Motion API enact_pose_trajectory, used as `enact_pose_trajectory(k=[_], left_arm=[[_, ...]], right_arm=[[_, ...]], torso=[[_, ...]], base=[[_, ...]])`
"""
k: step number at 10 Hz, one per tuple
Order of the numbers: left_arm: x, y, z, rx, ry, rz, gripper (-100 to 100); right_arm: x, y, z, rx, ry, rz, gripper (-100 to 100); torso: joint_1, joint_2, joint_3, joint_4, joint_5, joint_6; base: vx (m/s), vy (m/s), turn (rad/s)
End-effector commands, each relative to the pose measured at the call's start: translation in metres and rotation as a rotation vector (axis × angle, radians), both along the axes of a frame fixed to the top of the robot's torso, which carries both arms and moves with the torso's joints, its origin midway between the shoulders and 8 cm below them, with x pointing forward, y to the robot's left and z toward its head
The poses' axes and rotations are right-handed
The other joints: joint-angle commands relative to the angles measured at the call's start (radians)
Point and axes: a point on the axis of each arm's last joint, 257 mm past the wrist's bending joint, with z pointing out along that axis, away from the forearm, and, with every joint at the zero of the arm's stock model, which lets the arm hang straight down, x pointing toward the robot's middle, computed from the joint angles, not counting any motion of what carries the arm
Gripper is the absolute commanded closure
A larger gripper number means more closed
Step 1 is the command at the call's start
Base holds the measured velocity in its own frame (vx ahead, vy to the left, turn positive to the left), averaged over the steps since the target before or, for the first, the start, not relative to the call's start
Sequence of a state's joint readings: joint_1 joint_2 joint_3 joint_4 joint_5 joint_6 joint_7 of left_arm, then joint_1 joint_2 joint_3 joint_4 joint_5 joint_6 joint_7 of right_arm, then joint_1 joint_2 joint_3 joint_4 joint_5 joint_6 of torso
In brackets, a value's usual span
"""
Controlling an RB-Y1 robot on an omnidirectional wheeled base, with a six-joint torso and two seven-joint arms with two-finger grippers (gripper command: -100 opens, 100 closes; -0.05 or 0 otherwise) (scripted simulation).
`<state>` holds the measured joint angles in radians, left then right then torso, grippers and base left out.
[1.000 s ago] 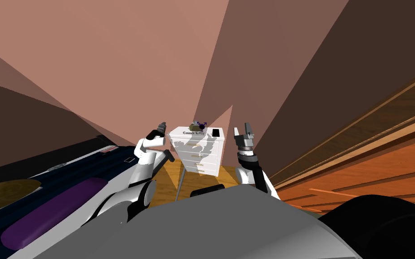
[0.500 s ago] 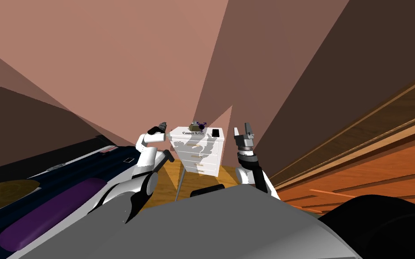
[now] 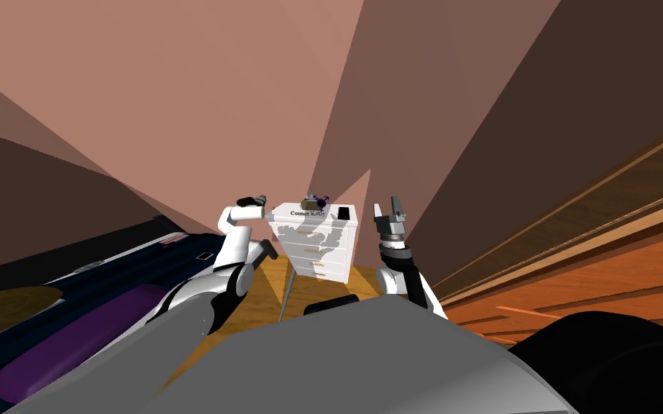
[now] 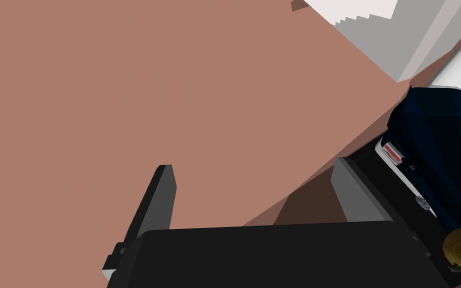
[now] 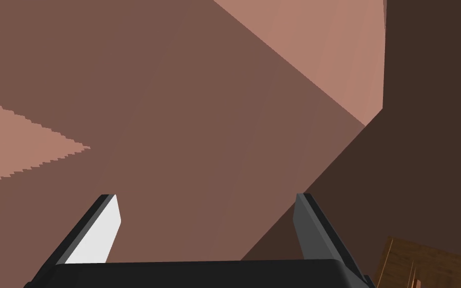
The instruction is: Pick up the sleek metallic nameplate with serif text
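Nameplate, pale and flat with dark serif lettering (image 3: 307,213): lies at the front edge of the top of a white chest of drawers (image 3: 319,248); our left gripper (image 3: 257,199), fingers wide apart and empty, hangs just beside that top, forearm bent level; our right gripper (image 3: 389,207), fingers likewise apart and empty, points upward on the chest's other side.

arms (image 3: 233,244) white, dark joints | fingers (image 5: 102,230) grey blades | right wrist (image 3: 393,233) seemingly ribbed
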<state>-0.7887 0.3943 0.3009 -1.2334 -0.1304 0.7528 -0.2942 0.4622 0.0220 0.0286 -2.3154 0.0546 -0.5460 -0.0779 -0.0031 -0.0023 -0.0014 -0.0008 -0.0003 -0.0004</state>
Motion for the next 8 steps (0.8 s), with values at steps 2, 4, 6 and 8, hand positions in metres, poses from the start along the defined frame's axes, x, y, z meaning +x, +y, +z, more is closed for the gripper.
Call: enact_pose_trajectory(k=[2, 4, 6, 8], left_arm=[[0.003, 0.003, -0.004, -0.005, 0.072, 0.02, -100], [0.006, 0.004, -0.005, -0.011, 0.133, 0.032, -100], [0.004, 0.002, -0.019, -0.034, 0.192, 0.039, -100], [0.004, 0.0, -0.024, -0.043, 0.264, 0.047, -100]], right_arm=[[0.0, 0.0, 0.0, 0.0, 0.0, 0.0, 0], [0.0, 0.0, 0.0, 0.0, 0.0, 0.0, 0], [0.0, 0.0, 0.0, 0.0, 0.0, 0.0, 0], [0.0, 0.0, 0.0, 0.0, 0.0, 0.0, 0]], torso=[[0.001, 0.001, 0.0, 0.0, 0.0, 0.0], [0.0, 0.0, 0.0, 0.0, 0.0, 0.0], [-0.002, -0.001, 0.0, 0.0, -0.001, 0.0], [-0.001, -0.001, 0.0, 0.0, 0.0, 0.0]], base=[[0.01, -0.029, 0.01], [0.025, -0.055, 0.02], [0.023, -0.05, 0.01], [0.031, -0.058, 0.029]])
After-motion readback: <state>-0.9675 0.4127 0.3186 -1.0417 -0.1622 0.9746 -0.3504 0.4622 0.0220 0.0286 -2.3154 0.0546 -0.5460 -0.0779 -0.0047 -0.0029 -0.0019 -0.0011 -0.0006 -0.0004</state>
